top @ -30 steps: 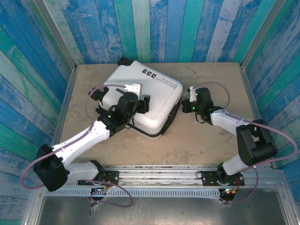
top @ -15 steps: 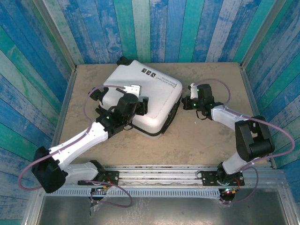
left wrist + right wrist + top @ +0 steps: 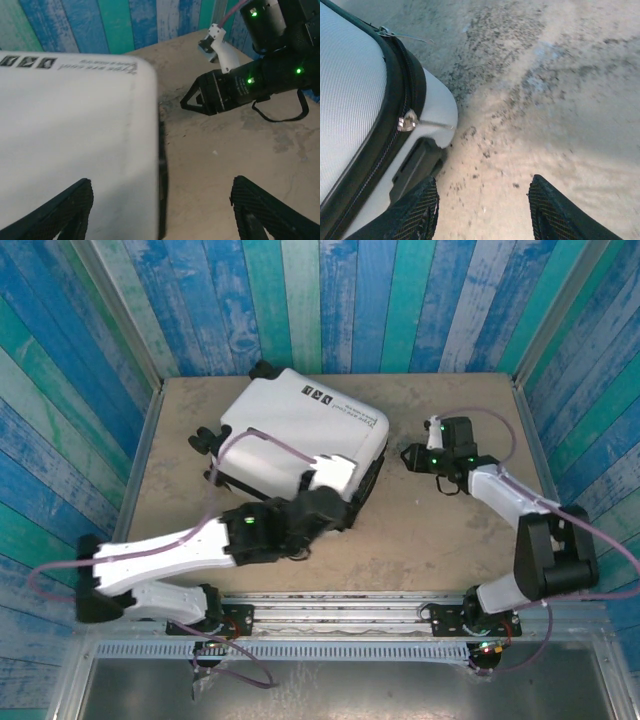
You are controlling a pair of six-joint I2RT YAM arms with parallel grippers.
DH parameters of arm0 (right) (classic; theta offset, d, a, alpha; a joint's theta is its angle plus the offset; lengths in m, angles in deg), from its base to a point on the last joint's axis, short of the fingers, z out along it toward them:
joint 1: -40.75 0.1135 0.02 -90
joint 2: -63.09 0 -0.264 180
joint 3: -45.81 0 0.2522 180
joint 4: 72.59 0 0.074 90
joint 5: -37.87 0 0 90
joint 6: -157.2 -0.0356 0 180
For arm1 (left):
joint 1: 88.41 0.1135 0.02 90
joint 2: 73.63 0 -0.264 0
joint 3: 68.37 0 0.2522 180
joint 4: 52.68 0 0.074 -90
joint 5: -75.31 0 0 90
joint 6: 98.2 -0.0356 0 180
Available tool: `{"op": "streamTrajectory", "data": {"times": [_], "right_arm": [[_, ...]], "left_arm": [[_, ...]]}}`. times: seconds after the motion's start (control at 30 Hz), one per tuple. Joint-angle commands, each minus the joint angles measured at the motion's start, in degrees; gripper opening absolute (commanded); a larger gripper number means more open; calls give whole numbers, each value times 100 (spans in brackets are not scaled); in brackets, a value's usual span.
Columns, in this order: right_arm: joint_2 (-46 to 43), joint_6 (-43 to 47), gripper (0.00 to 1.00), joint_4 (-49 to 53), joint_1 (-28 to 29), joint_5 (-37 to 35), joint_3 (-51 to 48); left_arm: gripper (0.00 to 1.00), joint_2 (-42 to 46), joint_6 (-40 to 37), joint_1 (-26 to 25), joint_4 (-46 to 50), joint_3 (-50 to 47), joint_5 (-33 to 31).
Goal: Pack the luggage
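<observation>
On the table, luggage, left arm overlapping, right end effector beside

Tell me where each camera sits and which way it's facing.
Top external: above and behind the bases, looking down on table, luggage, left arm, right arm.
Left wrist: over the luggage, facing the right gripper; left gripper open at bottom.
Right wrist: looking down at the luggage's zipped corner and table; its fingers at bottom.
Shared: luggage, in all three.

White suitcase with black zip band and small black label marks; speckled beige tabletop; blue, teal and white striped plank walls; white-and-black arms.
</observation>
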Motion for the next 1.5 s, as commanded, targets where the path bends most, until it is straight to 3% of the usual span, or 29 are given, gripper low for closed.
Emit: {"op": "streamTrajectory", "data": {"times": [0.0, 0.2, 0.37, 0.6, 0.8, 1.2, 1.47], "right_arm": [[-750, -290, 54, 642, -227, -292, -298], [-2335, -538, 61, 1231, -1100, -821, -819], [-3244, -521, 67, 1338, -1779, -471, -1078], [-3034, -375, 67, 1374, -1851, 36, -1156], [-2683, -173, 68, 1319, -1863, 482, -1228], [-2129, 117, 68, 1187, -1859, 956, -1256], [-2111, 170, 68, 1202, -1864, 983, -1228]], "left_arm": [[80, -1551, 731, -383, 1162, 896, -635], [91, -4213, 600, -423, 2392, 3263, 300], [94, -5419, 517, -74, 2716, 4325, 1042], [93, -6622, 901, 355, 3836, 5799, 245], [93, -6313, 870, 681, 3364, 5111, 275], [91, -6193, 1351, 954, 3782, 4648, -245], [84, -6110, 1269, 1185, 3386, 4062, 177]]}}
